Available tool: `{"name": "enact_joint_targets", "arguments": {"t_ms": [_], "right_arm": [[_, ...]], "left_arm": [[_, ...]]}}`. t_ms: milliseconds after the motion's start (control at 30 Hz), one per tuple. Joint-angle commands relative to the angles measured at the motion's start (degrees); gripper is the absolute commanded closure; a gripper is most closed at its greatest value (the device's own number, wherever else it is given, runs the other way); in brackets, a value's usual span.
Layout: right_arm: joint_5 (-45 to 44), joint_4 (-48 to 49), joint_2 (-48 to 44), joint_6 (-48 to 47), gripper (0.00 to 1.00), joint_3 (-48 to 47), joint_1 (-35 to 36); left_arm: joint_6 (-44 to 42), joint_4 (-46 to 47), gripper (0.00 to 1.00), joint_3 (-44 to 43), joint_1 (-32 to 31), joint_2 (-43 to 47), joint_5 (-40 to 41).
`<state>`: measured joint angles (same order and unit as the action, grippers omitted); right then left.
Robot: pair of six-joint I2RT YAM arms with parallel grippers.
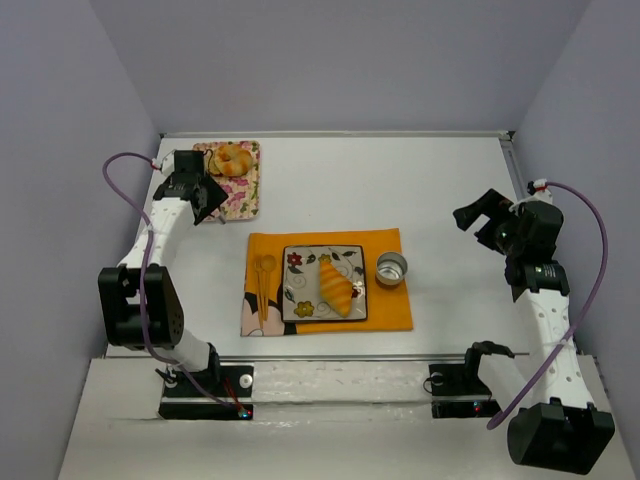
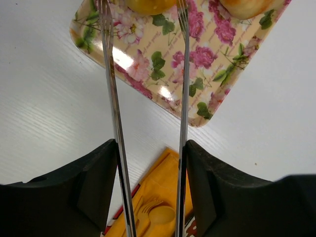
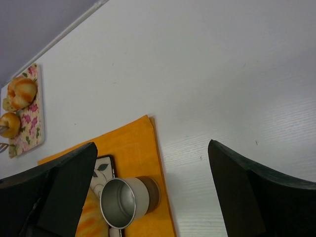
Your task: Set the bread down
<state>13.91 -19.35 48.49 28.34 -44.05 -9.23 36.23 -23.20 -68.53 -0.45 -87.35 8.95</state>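
The left fingers (image 2: 89, 192) were part open on a pair of metal tongs (image 2: 113, 98), one steel arm lying against the inner face of each finger. The two arms stood apart and ran out over the floral tray (image 2: 163, 69) at the far left corner of the desk (image 1: 400, 180). In the left wrist view a golden bread roll (image 2: 148, 4) sat between the tong tips at the top edge; whether the tips touched it could not be told. A second roll (image 2: 247, 6) lay just beside it on the same tray. From above, the rolls were bunched at the far end of the tray, with the left arm reaching to it from the near side.

The right fingers (image 3: 64, 187) were released, spread wide with nothing between them, and hung over bare desk at the right side, well apart from the tray.

Between the two arms lay an orange placemat (image 1: 385, 305). On it stood a square patterned plate (image 1: 300, 265) carrying a croissant (image 1: 336, 285), which lay lengthwise across the plate's middle. A small metal cup (image 1: 391, 268) stood on the mat just right of the plate, open end up and empty in the right wrist view. Wooden cutlery (image 1: 264, 275) lay on the mat to the plate's left.
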Motion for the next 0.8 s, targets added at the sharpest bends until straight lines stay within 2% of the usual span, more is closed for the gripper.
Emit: {"name": "enact_joint_targets", "arguments": {"t_ms": [0,300,767], "right_arm": [[-0.6,0.8,-0.5,-0.2,0.0,-0.5,0.4],[-1.1,0.8,-0.7,-0.2,0.0,-0.5,0.4],[-1.3,0.9,-0.6,-0.3,0.0,-0.5,0.4]], "left_arm": [[0.2,3.1,0.36,0.0,1.9,-1.1,-0.2],[0.9,8.0,0.35,1.6,4.0,-2.1,-5.6],[2.5,11.6,0.35,2.2,4.6,-3.3,-8.4]]}}
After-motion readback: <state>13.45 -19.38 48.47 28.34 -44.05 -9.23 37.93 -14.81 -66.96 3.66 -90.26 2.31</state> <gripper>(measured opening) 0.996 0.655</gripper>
